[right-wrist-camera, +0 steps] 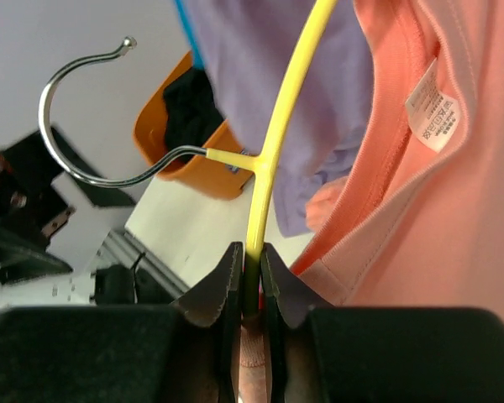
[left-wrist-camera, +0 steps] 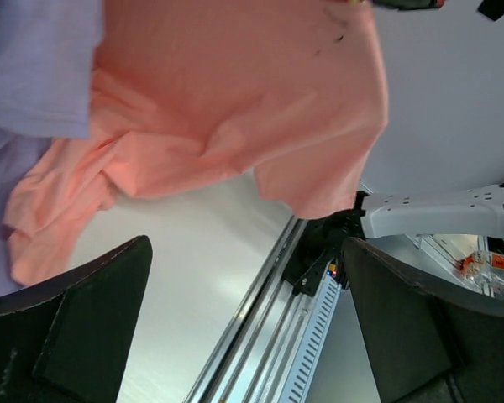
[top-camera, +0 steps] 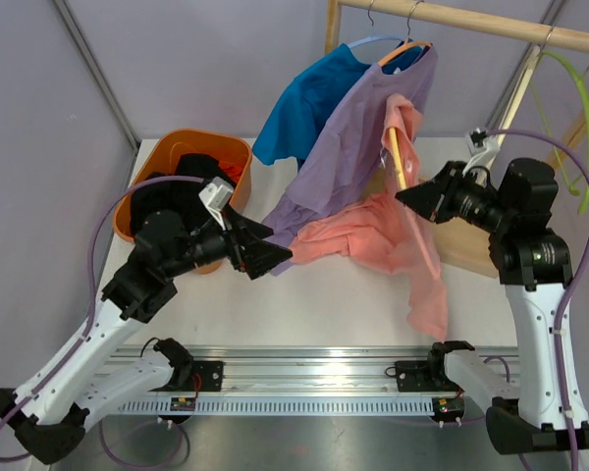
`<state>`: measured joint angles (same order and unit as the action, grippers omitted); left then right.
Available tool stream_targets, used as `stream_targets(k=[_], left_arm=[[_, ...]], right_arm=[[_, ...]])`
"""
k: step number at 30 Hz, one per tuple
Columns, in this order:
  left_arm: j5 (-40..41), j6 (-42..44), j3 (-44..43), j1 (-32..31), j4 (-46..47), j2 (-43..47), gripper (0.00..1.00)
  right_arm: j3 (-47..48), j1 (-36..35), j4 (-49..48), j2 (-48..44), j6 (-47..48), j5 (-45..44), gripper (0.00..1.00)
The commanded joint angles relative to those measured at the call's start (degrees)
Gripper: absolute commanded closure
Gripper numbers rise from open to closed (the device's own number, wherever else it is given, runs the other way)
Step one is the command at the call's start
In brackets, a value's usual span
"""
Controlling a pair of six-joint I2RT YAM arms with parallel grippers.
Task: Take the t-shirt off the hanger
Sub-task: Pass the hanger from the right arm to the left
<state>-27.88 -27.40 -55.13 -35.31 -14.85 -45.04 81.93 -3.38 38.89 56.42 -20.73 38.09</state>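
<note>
— So, how far along are you getting?
— Your right jaws are clamping the hanger (right-wrist-camera: 267,159); your left jaws are gaping wide near the shirt (top-camera: 373,235).
— And the shirt?
— It's draping off the hanger, partly lying on the surface (top-camera: 304,304). You're not freeing it yet.

The t-shirt (top-camera: 373,235) was plain salmon pink and its hanger (right-wrist-camera: 258,201) yellow, with a plain lavender shirt (top-camera: 358,128) and a blue shirt (top-camera: 309,98) at upper centre, and an orange basket (top-camera: 206,136) at left.
</note>
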Motion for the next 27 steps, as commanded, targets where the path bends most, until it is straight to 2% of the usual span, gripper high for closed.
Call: stream_targets(k=[1,4,8,10,12,15,21,27], left_arm=[[10.28,-2.14,-2.96,-9.74,8.52,-2.77,0.01],[16.79,-1.95,-5.77,-15.39,7.83,-7.77,0.01],[21.81,-10.55,-4.29,-16.11,12.37,-11.83,0.01],[21.55,-15.46,-0.35,-16.11,22.47,-12.35,0.01],[21.38,-17.16,0.99,-16.11,30.36,-13.23,0.01],[21.03,-20.23,1.61,-16.11,37.4,-14.99,0.01],[20.5,-25.77,0.82,-16.11,47.09,-20.44,0.04],[17.6,-30.43,-2.95,-16.19,52.01,-26.94,0.07]], right_arm=[[-7.89,-0.23,-6.89,-8.42,6.13,13.45,1.0],[-13.26,-0.31,-9.44,-13.26,7.55,20.34,1.0],[-16.36,-0.23,-9.81,-14.5,6.58,21.67,1.0],[-17.85,-0.31,-10.5,-14.24,5.88,24.82,1.0],[-19.96,-0.31,-16.72,-14.67,1.24,27.38,1.0],[-23.39,-0.31,-25.08,-15.46,-4.13,30.11,1.0],[-25.41,-0.31,-30.45,-15.11,-8.8,31.44,1.0],[-27.61,-0.31,-35.29,-15.12,-12.31,32.23,1.0]])
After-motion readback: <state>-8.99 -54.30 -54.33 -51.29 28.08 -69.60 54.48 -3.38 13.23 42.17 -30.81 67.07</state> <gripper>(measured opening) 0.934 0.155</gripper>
